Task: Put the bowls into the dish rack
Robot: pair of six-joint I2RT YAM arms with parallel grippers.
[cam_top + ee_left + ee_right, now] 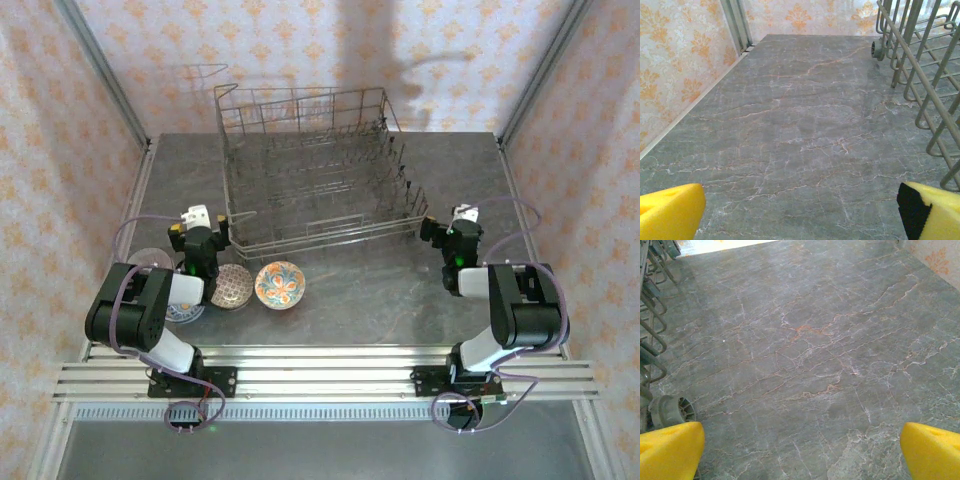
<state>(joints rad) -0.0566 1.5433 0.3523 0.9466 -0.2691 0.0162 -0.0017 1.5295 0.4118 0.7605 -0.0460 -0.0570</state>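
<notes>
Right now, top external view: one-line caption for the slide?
Left gripper and right gripper open, flanking the empty dish rack; bowls clustered by the left arm.

One dish rack (310,170) is standing on one table (400,290). Four bowls are sitting off the dish rack's near left corner: one orange floral bowl (279,285), one brown speckled bowl (233,287), one blue-and-white bowl (192,313), which is partly hidden, and one pale bowl (148,258). Two arms are flanking the dish rack.
</notes>
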